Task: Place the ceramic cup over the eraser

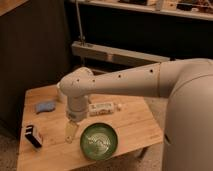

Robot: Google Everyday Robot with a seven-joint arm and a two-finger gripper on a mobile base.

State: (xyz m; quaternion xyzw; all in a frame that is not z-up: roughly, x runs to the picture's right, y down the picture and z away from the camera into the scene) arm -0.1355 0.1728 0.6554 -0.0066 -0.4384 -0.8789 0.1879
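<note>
Nearest the camera, the green bowl (100, 141) sits at the front edge of the wooden table (135, 125). The eraser (33, 136), a small black block with a white end, lies well to its left. Between them the gripper (71, 131) hangs pointing down well above the tabletop, its jaws spread wide with nothing between them. Farther back lie a flat blue cloth (45, 106) on the left and a long white printed box (102, 107) near the middle. Farthest, at the back left of the table, a small white shape peeks out beside the arm's wrist; this is probably the ceramic cup (59, 94), plain and pale, mostly hidden by the arm. By this reading nothing is done yet: the cup is not grasped and stands well apart from the uncovered eraser, so picking it up, carrying it and setting it over the eraser all remain.
</note>
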